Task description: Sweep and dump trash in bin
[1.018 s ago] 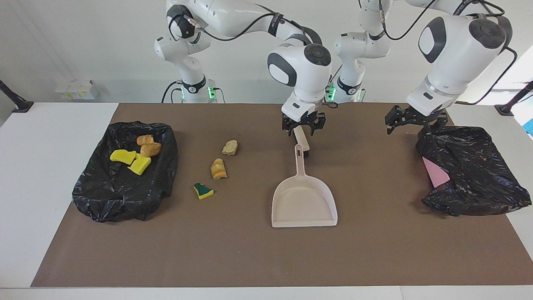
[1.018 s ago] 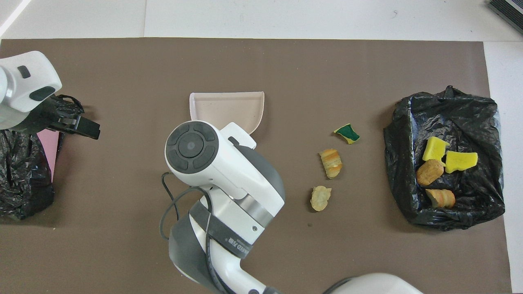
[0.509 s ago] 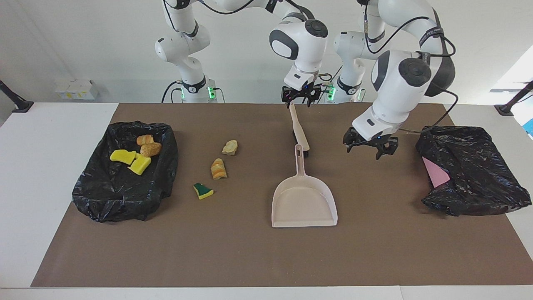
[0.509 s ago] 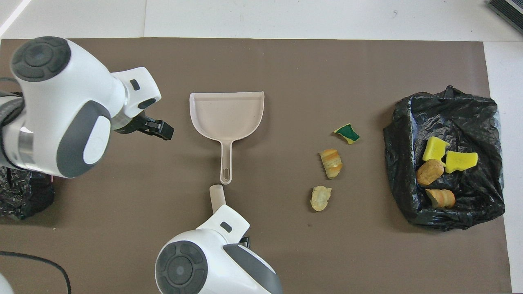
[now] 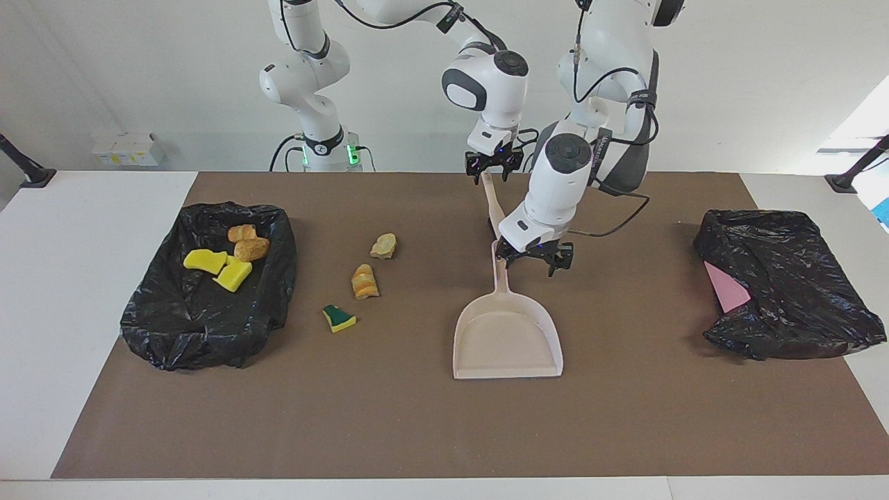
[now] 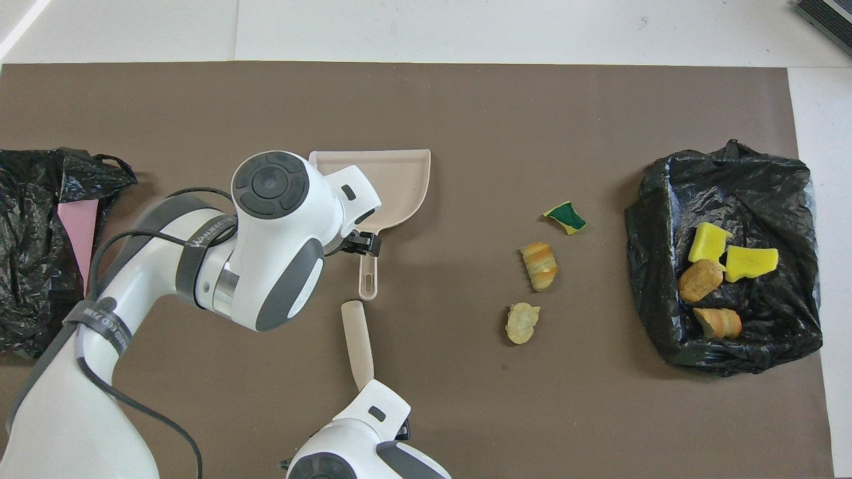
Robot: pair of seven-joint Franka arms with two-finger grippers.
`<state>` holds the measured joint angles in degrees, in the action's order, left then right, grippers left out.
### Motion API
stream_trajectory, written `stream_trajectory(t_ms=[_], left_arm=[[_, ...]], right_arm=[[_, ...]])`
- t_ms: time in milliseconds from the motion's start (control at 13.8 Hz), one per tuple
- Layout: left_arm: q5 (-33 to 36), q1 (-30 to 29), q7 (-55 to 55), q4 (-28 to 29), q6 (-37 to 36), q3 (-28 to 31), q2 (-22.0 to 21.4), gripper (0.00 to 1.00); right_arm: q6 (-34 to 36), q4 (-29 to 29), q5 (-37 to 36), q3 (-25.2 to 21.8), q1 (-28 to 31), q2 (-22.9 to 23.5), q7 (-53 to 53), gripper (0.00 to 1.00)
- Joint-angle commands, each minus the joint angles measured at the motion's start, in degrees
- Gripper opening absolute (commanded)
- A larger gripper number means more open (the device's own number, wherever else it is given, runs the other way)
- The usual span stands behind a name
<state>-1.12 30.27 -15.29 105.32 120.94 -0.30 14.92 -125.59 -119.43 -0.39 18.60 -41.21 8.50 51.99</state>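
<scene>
Our left end effector [image 5: 533, 258], fingers apart, hovers over the dustpan [image 5: 507, 333] handle; pan mouth at six o'clock.

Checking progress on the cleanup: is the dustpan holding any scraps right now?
No, the dustpan lies empty on the mat, and three scraps sit on the mat beside it.
</scene>
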Motion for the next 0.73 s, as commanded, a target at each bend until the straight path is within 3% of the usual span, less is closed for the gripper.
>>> stream_trajectory(t_ms=[0,145,291,364,436,509,655], left_arm=[[1.03,3.21,-5.35,1.29,3.77,1.01,1.07,1.0],[1.03,3.74,-7.29,1.2,4.74,0.92,2.74,1.0],[0.95,3.75,-7.74,1.12,4.31,0.92,2.74,0.73],[0.86,3.75,-7.74,1.12,3.87,1.01,2.74,0.51],[0.86,3.66,-7.65,1.2,3.61,0.92,2.74,0.2],[0.86,3.48,-7.13,1.2,3.52,0.92,2.66,0.0],[0.94,2.87,-6.69,0.94,3.17,1.01,2.39,0.0]], right_arm=[[-2.03,-2.47,1.27,-0.05,0.16,-1.55,0.74,0.75],[-2.11,-2.56,1.36,-0.05,0.16,-1.56,0.66,0.72],[-2.29,-2.83,1.45,-0.05,0.25,-1.47,0.39,0.68],[-2.29,-2.83,1.54,-0.05,0.25,-1.47,0.04,0.66],[-2.2,-2.83,1.54,-0.05,0.25,-1.56,-0.22,0.65],[-2.2,-3.0,1.54,-0.05,0.25,-1.47,-0.31,0.64],[-2.38,-3.27,1.54,-0.05,0.16,-0.68,-0.4,0.59]])
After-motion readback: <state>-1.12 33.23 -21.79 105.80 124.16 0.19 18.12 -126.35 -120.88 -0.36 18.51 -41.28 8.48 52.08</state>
